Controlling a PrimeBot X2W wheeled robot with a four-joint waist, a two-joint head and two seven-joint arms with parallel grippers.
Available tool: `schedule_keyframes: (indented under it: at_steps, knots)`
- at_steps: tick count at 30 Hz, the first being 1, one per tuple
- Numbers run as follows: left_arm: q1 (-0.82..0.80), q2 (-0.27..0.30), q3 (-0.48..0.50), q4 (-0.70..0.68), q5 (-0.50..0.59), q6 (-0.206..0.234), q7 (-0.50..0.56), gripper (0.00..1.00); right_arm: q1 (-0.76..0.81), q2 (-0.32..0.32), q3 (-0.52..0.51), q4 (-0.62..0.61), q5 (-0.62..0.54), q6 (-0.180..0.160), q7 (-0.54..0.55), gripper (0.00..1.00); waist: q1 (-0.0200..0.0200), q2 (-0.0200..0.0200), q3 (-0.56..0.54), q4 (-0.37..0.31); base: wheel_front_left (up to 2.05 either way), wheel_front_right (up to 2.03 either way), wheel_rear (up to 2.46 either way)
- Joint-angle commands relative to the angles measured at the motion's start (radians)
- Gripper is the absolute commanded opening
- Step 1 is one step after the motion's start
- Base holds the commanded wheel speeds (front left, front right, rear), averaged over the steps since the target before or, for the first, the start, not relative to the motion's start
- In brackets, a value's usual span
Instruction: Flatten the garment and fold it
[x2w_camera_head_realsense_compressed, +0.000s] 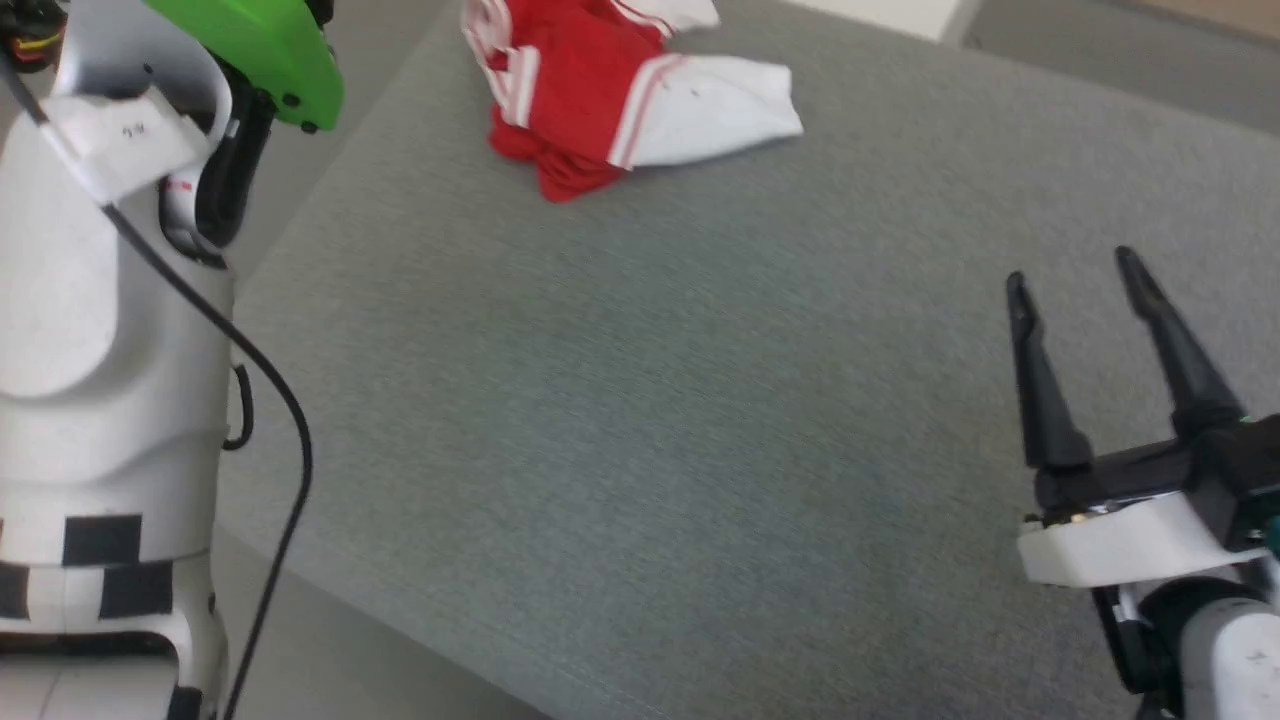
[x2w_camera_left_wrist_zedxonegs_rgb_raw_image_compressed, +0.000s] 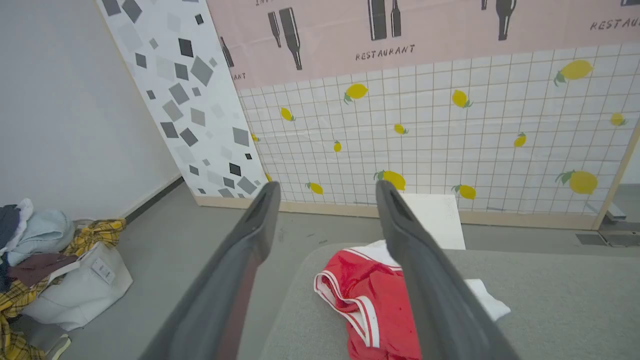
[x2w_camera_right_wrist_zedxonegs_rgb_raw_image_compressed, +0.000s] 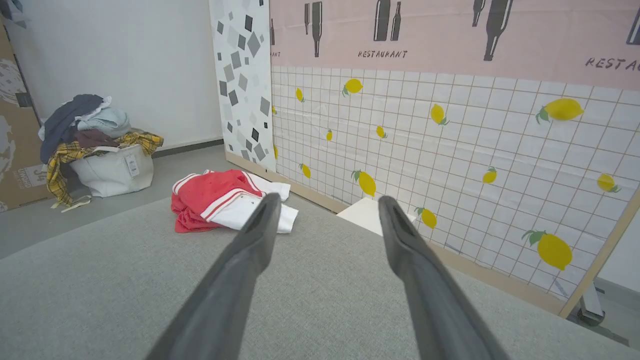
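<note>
From the head we see the garment (x2w_camera_head_realsense_compressed: 600, 90) crumpled at the table's (x2w_camera_head_realsense_compressed: 640, 400) far edge, well apart from our right gripper (x2w_camera_head_realsense_compressed: 1070, 268), which hovers over the table's near right part, fingers spread and empty

Our left wrist shows the left gripper (x2w_camera_left_wrist_zedxonegs_rgb_raw_image_compressed: 326, 186) spread, empty, near the table's corner where the garment (x2w_camera_left_wrist_zedxonegs_rgb_raw_image_compressed: 370, 295) lies

Our right wrist shows the garment (x2w_camera_right_wrist_zedxonegs_rgb_raw_image_compressed: 215, 197) bunched on the table's far side

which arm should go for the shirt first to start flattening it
Probably the left. In its wrist view the open left gripper points at the shirt, which lies crumpled just ahead of it. The right gripper, also open, hangs over bare table well off to the side.
</note>
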Motion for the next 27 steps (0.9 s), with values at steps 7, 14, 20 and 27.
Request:
schedule_keyframes:
  at_steps: [7,14,20,27]
  knots:
    - [-0.062,0.030,-0.029,0.116,-0.012,-0.005,0.062,1.00,-0.035,-0.059,-0.013,-0.096,0.010,-0.002,0.045,1.00,-0.0001,0.0000,0.225,-0.158,0.00,0.00,0.00]
    - [-0.081,0.047,-0.015,0.190,-0.027,0.016,0.107,1.00,-0.056,-0.083,-0.025,-0.134,0.030,-0.002,0.058,1.00,-0.0001,0.0000,0.302,-0.219,0.00,0.00,0.00]
    - [-0.088,0.057,0.002,0.226,-0.048,0.041,0.150,1.00,-0.051,-0.094,-0.050,-0.160,0.042,-0.002,0.064,1.00,-0.0001,0.0000,0.354,-0.255,0.00,0.00,0.00]
    - [-0.080,0.088,-0.007,0.249,-0.029,0.082,0.223,1.00,-0.061,-0.102,-0.055,-0.180,0.059,-0.002,0.066,1.00,-0.0001,0.0000,0.395,-0.285,0.00,0.00,0.00]
